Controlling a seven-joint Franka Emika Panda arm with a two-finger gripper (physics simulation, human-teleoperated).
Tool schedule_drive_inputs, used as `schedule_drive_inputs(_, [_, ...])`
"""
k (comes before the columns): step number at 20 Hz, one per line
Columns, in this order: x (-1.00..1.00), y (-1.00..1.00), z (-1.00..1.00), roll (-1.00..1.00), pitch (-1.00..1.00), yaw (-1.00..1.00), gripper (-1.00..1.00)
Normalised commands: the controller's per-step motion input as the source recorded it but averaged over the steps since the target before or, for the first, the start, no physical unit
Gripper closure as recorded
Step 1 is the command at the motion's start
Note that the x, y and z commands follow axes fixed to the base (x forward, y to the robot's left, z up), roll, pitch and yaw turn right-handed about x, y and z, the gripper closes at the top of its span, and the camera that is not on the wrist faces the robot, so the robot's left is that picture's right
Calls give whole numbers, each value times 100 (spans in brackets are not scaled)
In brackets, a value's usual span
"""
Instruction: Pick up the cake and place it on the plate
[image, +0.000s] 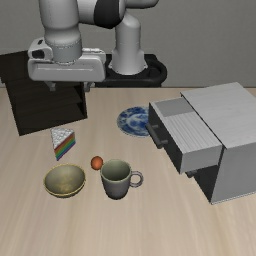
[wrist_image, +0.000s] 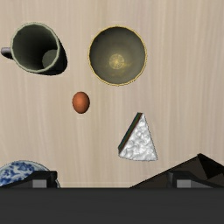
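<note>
The cake (image: 62, 143) is a white wedge with a rainbow-striped side, lying on the wooden table toward the exterior view's left. In the wrist view the cake (wrist_image: 138, 140) lies just ahead of my fingertips, nearer one finger. The blue-and-white patterned plate (image: 133, 120) sits on the table beside the grey cabinet, and the plate (wrist_image: 22, 173) peeks out by the other fingertip. My gripper (image: 68, 88) hangs open well above the table, over a spot just behind the cake, with nothing between its fingers. In the wrist view the gripper (wrist_image: 112, 188) shows wide-spread jaws.
An olive bowl (image: 64, 180), a small brown egg (image: 96, 162) and a green mug (image: 118, 178) stand in front of the cake. A grey cabinet (image: 230, 140) with an open drawer (image: 185, 135) fills the exterior view's right. A black box (image: 40, 95) stands behind the cake.
</note>
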Motion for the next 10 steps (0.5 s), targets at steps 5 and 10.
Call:
schedule_drive_inputs(5, [0, -80, -20, 0, 0, 0, -100])
schedule_drive_inputs(10, [0, 0, -100, 0, 0, 0, -100])
